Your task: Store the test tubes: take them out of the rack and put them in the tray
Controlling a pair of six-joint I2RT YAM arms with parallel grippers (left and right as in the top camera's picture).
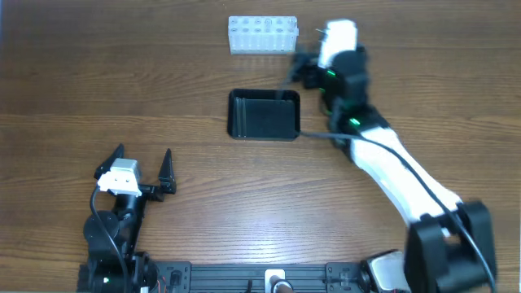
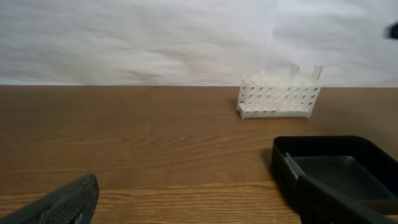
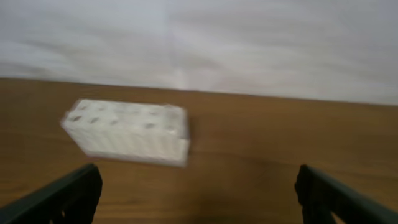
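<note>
We see one wooden table point(image 1: 98, 65) carrying everything, with two arms standing at its near edge.

The right arm point(image 1: 399, 171) stretches far across the table, past the right side of the tray, and ends close to the right end of the rack. Its right gripper point(image 3: 198, 180) is spread wide, one finger at each side of its wrist view. Only bare wood lies between them, and it grips and touches nothing. The rack lies ahead of it and off to one side, outside the gap between the fingers.

The left arm point(image 1: 114, 220) is folded back near its base, well apart from tray and rack. Its left gripper point(image 1: 143, 156) is also released, the two fingers splayed apart over the table with nothing in them.

There is one black tray point(image 1: 231, 114), rectangular, near the middle of the table. In the top view clear test tubes lie on its dark floor along the left wall.

One white rack point(image 1: 262, 36) stands beyond the tray, farther from the arm bases, with a strip of table between the two.

In the left wrist view we count two clear test tubes point(image 2: 318, 71) standing upright in the rack at one end. We cannot tell whether the rack holds more.
</note>
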